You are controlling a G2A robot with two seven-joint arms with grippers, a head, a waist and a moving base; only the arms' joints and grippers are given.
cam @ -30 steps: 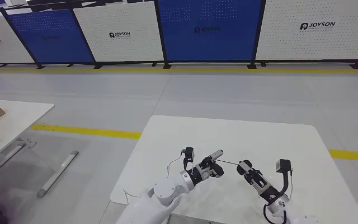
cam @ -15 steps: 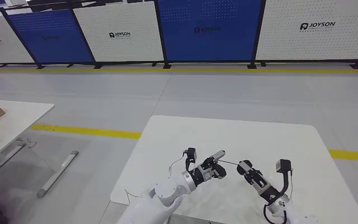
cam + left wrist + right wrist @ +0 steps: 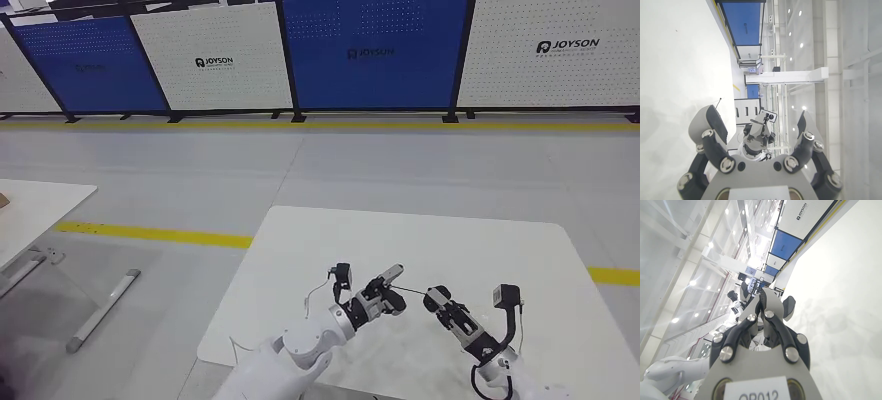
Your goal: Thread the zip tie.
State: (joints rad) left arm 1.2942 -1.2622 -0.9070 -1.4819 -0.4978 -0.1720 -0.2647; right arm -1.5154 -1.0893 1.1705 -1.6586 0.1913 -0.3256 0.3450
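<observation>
A thin black zip tie [image 3: 412, 290] stretches in the air between my two grippers, well above the white table [image 3: 420, 240]. My right gripper [image 3: 433, 297] is shut on one end of it; in the right wrist view its fingertips [image 3: 762, 294] are pressed together. My left gripper [image 3: 392, 283] is open at the tie's other end. In the left wrist view the left gripper [image 3: 758, 113] has wide-spread jaws with nothing between them. A short piece of the zip tie [image 3: 718, 103] with its small head pokes out beside one finger [image 3: 715, 121]. The right gripper [image 3: 759, 125] faces it.
Both grippers hang over the near middle of the table, with bare surface [image 3: 480, 250] beyond them up to its far edge. A second white table [image 3: 30, 210] stands off to the left. Blue and white panels [image 3: 370, 50] line the back of the room.
My left gripper has crept a little toward the right gripper along the zip tie. The right arm has stayed still.
</observation>
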